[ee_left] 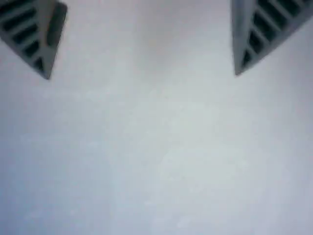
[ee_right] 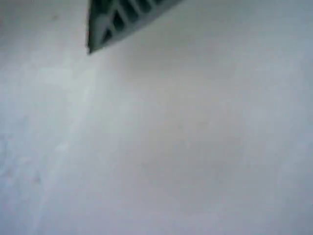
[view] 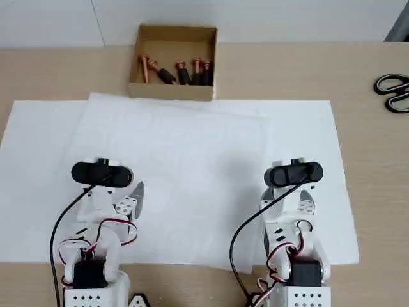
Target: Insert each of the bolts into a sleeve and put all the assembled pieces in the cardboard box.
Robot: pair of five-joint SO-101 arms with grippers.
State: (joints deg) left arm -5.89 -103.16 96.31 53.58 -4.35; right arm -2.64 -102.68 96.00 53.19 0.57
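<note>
The cardboard box (view: 171,92) stands at the back of the table, left of centre. Inside it lie several copper-coloured bolts (view: 146,68), most of them seated in black sleeves (view: 185,77), side by side along the box floor. My left gripper (view: 136,194) rests low over the white sheet near the front left. In the left wrist view it (ee_left: 142,76) is open, its two ribbed fingertips (ee_left: 43,64) far apart with nothing but paper between them. My right gripper (view: 306,197) rests near the front right, also over bare paper.
A large white paper sheet (view: 204,153) covers the middle of the wooden table (view: 51,70). A pair of black-handled scissors (view: 392,91) lies at the far right edge. Both arms are folded back at the front edge.
</note>
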